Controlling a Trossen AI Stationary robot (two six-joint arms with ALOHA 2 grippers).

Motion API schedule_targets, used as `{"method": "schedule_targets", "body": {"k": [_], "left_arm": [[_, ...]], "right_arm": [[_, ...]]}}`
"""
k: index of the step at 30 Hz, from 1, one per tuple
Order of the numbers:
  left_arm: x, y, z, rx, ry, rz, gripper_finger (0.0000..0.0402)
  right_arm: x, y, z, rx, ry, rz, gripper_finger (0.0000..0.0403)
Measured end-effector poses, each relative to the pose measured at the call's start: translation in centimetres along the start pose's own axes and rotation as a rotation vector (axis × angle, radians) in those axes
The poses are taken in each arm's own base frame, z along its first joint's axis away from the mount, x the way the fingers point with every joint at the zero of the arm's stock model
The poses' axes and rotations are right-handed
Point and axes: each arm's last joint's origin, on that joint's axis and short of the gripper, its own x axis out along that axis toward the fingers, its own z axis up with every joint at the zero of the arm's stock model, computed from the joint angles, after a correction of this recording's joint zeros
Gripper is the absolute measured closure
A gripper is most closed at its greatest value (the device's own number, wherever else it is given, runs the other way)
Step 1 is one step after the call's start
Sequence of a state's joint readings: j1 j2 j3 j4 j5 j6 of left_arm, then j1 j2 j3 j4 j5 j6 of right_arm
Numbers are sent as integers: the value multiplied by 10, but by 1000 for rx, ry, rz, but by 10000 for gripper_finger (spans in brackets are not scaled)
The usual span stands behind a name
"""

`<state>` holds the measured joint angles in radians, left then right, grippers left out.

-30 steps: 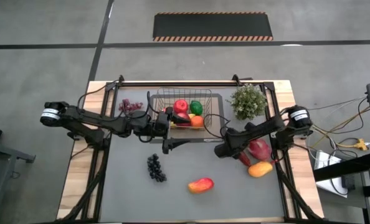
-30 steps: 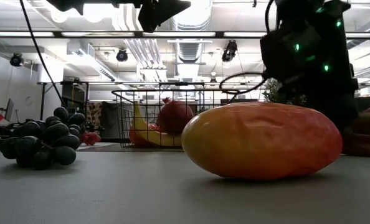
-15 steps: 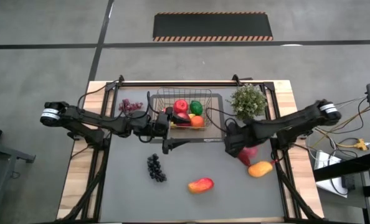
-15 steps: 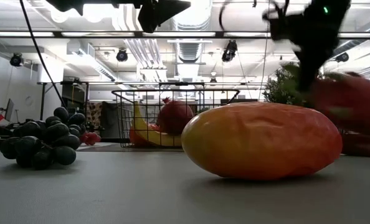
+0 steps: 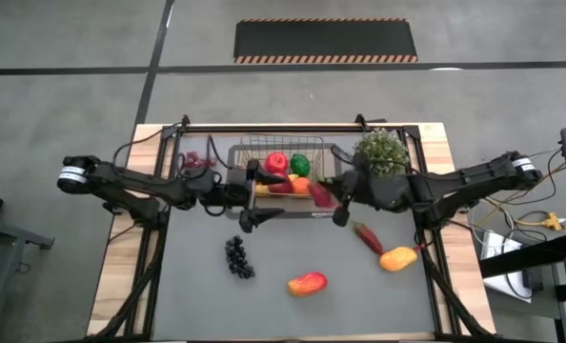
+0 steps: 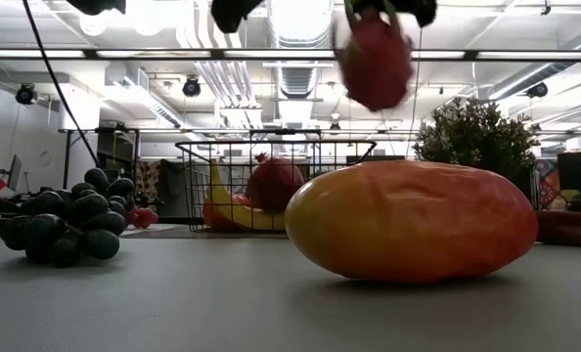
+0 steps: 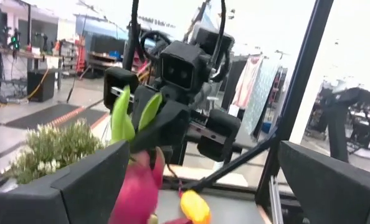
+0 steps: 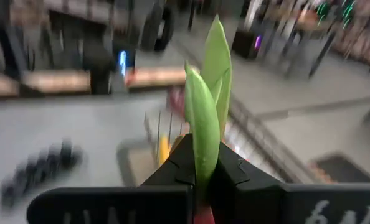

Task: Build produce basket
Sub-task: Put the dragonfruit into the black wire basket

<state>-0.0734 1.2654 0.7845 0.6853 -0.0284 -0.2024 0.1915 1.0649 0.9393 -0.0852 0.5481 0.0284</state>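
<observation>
The pink dragon fruit hangs in the air just beside the right end of the basket, clamped by its green leaves in the right gripper. The basket sits on the tray at the table's far side, holding a banana and red fruit. The left gripper hovers with fingers spread and empty at the basket's near left. Grapes and two mangoes lie on the mat.
</observation>
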Motion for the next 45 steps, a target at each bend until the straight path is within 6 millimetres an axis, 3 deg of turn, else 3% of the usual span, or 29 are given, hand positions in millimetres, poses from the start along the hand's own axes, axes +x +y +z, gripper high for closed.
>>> {"method": "schedule_targets", "body": {"k": [4, 9, 15, 20, 28, 33, 37, 45], "left_arm": [[-5, -1, 6, 0, -16, -4, 9], [-7, -1, 9, 7, -31, 1, 9], [-7, -1, 10, 1, -31, 2, 9], [-7, -1, 9, 0, -22, 4, 9], [-7, -1, 8, 0, -14, 6, 9], [-7, -1, 8, 1, -14, 6, 9], [-7, -1, 8, 3, -15, 6, 9], [-7, -1, 8, 3, -14, 6, 9]], "right_arm": [[23, -4, -5, 31, -171, -59, 394], [67, -23, -43, 109, -270, -191, 394], [111, -51, -80, 190, -221, -320, 393], [131, -61, -82, 229, -213, -353, 392], [138, -65, -88, 253, -187, -529, 390], [139, -65, -90, 242, -162, -539, 383], [139, -65, -92, 228, -144, -540, 347], [136, -65, -90, 212, -123, -539, 235]]}}
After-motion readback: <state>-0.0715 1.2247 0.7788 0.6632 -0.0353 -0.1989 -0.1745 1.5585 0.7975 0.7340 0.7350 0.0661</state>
